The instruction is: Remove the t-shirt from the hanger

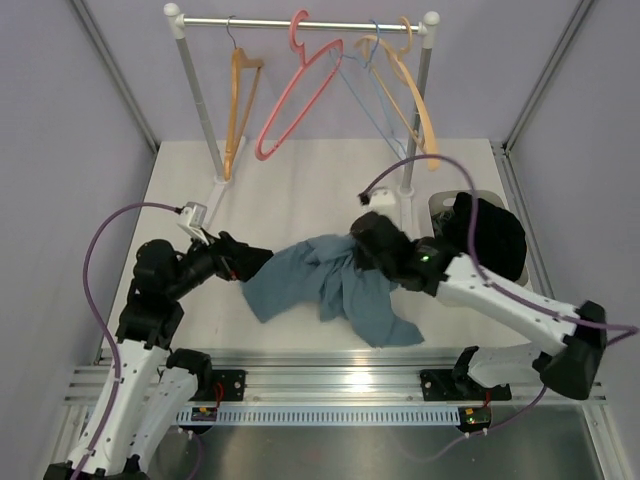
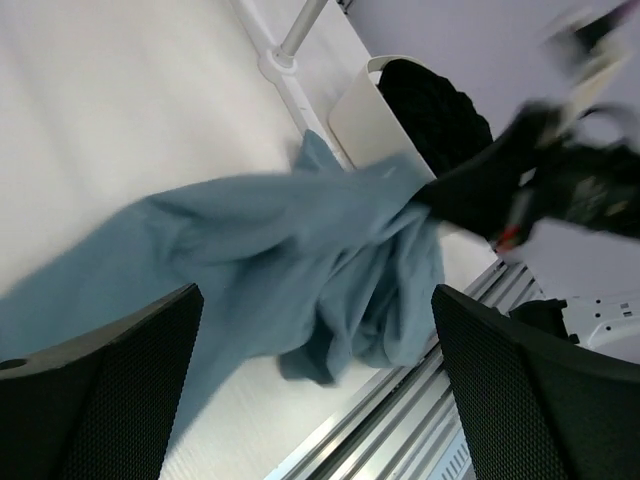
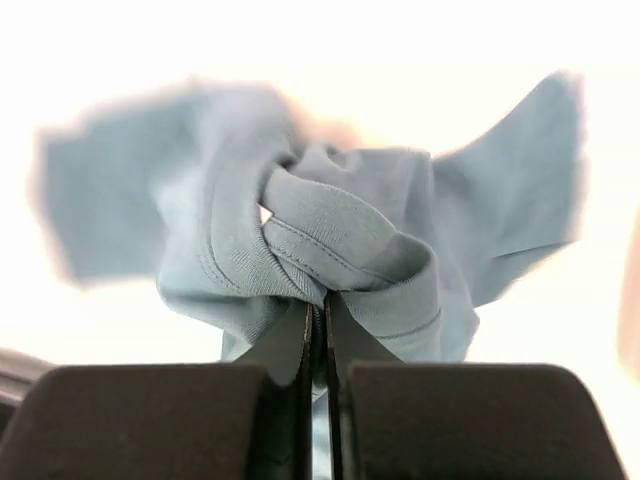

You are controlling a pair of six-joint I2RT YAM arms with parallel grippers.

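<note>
T-shirt: the teal-blue t-shirt [image 1: 330,285] hangs crumpled from the right claw over the white counter [image 1: 300,190] between the two arms, with no hanger in it. One end trails toward the near edge on the right.
Right claw: the right claw [image 1: 352,250] is clamped on a bunched, hemmed fold at the top of the t-shirt. In the right wrist view the fingers [image 3: 290,350] meet with the cloth pinched between them.
Left claw: the left claw [image 1: 262,262] stands wide and holds nothing, just beside the t-shirt's left edge. In the left wrist view the cloth lies ahead of its spread fingers [image 2: 100,390].
Hanger: the orange-tan hanger [image 1: 238,100] hangs bare by its grey wire hook at the left end of the rack rail [image 1: 300,20], well apart from the t-shirt.
Other hangers: a pink hanger [image 1: 290,110] and a paler tan hanger [image 1: 410,90] hang further right on the same rail.
Right side: a black cloth bundle [image 1: 490,235] sits in a white bin [image 2: 360,120] beside the right arm.
</note>
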